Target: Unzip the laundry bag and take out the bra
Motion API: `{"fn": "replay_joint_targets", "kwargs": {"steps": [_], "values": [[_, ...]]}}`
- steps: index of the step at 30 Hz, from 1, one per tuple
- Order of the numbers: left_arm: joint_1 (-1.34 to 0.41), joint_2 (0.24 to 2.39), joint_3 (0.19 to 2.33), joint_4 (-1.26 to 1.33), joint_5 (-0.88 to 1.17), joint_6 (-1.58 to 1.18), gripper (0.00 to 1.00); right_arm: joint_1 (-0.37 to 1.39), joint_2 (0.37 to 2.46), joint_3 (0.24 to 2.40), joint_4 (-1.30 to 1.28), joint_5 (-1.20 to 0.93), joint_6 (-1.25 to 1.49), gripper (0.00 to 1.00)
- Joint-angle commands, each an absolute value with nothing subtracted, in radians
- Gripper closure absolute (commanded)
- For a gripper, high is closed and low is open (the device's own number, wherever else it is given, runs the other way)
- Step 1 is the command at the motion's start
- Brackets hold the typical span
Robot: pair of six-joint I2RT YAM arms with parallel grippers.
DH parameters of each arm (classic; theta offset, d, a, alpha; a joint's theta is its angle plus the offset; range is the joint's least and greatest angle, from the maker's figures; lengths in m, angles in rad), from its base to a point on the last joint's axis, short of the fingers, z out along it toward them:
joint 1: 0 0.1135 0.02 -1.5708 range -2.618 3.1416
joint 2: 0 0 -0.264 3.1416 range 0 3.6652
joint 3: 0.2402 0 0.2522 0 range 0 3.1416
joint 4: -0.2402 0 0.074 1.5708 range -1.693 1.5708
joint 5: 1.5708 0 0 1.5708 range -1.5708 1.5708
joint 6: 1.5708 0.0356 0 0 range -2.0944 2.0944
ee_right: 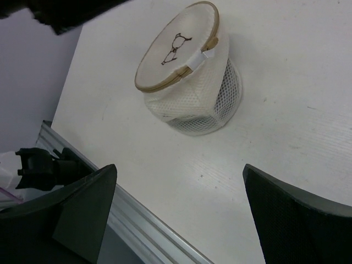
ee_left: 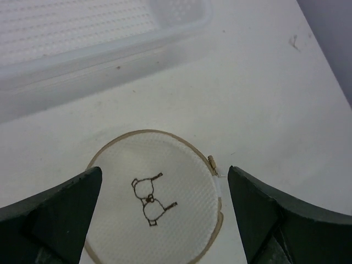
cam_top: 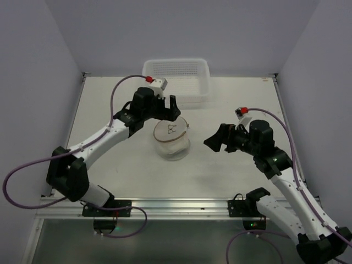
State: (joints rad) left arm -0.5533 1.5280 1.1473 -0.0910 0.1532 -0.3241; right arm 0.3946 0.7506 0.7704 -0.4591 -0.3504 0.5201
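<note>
Right at the near edge, two arm bases sit bolted to the metal rail, one left, one right, each trailing a purple cable [cam_top: 118, 91]. Moving up the white table [cam_top: 220, 181]: two grippers, one bag, one basket.

The right gripper [cam_top: 213, 141] hangs to the right of the bag, apart from it, jaws spread wide and gripping nothing. Its own camera confirms it, with the right gripper [ee_right: 180, 170] showing bare table between the fingers.

Centre of the table is the one small round whitish mesh laundry bag [cam_top: 171, 140], standing on its base with its flat face up and tilted. The right wrist view gives what the top view does not: the bag's [ee_right: 187, 82] netted side wall, the tan hoop rim and a white tab [ee_right: 198, 59] at the rim. Whether anything lies inside, I cannot tell.

The left gripper [cam_top: 165, 108] hovers at the bag's far side, jaws spread. Its camera looks at a slant between the left gripper [ee_left: 165, 176] fingers onto the bag's [ee_left: 154, 220] face – black bra icon [ee_left: 151, 201], small metal zip pull [ee_left: 213, 162] at the right rim.

Farthest back is one rectangular white perforated plastic basket [cam_top: 176, 61], near the bag but not touching.
</note>
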Motion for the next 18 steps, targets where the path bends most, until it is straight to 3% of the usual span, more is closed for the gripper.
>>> {"fn": "replay_joint_targets", "kwargs": {"steps": [1, 9, 18], "values": [[-0.549, 1.341, 1.126, -0.371, -0.156, -0.667, 0.00, 0.399, 0.816, 0.836, -0.399, -0.321, 0.526, 0.01], [-0.563, 1.098, 0.766, -0.374, -0.118, -1.037, 0.00, 0.399, 1.164, 1.066, -0.410, -0.278, 0.546, 0.01], [-0.604, 1.218, 0.739, -0.201, -0.032, -1.098, 0.02, 0.425, 1.554, 1.302, -0.402, -0.275, 0.607, 0.09]]}}
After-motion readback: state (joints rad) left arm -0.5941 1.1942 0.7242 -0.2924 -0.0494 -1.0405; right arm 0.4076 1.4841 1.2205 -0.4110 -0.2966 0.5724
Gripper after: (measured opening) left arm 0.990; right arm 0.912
